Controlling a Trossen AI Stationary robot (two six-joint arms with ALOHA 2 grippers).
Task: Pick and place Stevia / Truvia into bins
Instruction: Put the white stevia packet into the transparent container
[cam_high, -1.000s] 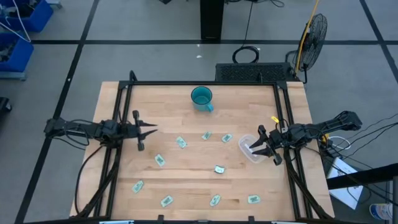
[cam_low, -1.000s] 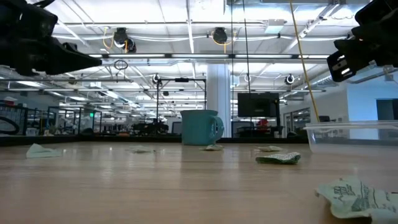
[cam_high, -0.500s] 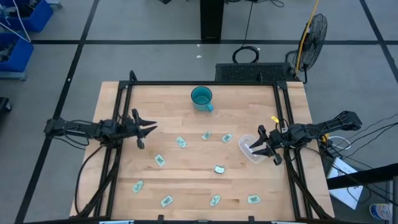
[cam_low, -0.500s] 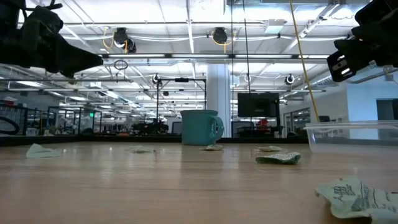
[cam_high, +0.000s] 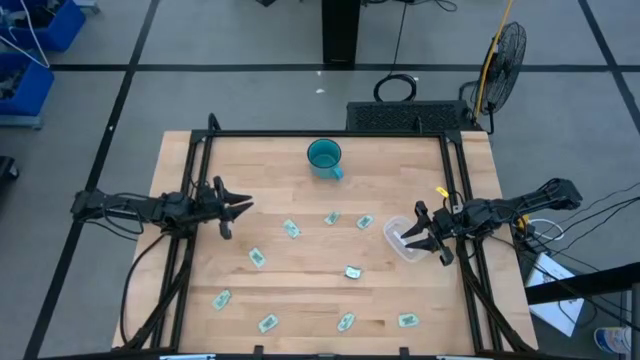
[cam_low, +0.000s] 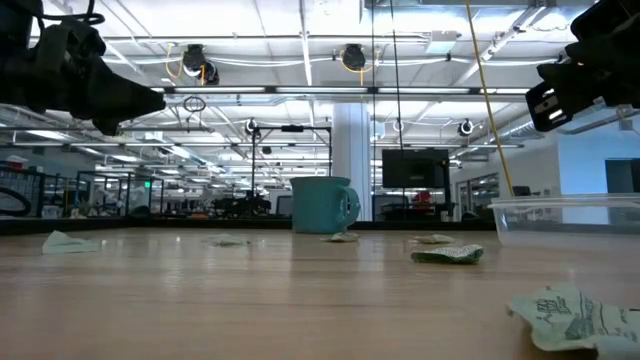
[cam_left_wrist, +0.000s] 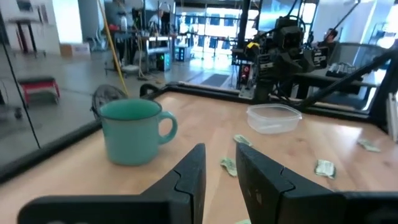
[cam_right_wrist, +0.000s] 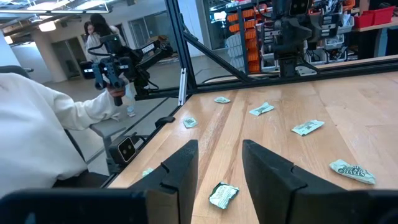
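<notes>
From my remote station I look down on a wooden table (cam_high: 300, 300) framed by black rails along its left, right and far edges. The widest open room is the bare wood across the far left and the middle band between the two arms; the near half is dotted with Stevia sachets (cam_high: 291, 229), about nine of them, loosely spread from the centre toward the near edge, well apart from one another. One crumpled sachet (cam_high: 352, 271) lies near the middle, just left of the clear plastic tub (cam_high: 399, 238), which sits by the right rail and shows nothing inside. A teal mug (cam_high: 324, 157) stands upright close to the far edge, handle toward the right. My left gripper (cam_high: 236, 209) hangs above the left side of the table, arm stretched level from the left rail, pointing toward the centre, its fingers (cam_left_wrist: 189, 177) slightly apart with nothing between them. My right gripper (cam_high: 421, 235) hovers over the tub's right rim, arm reaching in level from the right rail, its fingers (cam_right_wrist: 180, 168) parted as well and holding nothing. In the low view both grippers sit well above the tabletop. Beyond the table's left side, the right wrist view shows a person in a pale sleeve (cam_right_wrist: 37, 130).
</notes>
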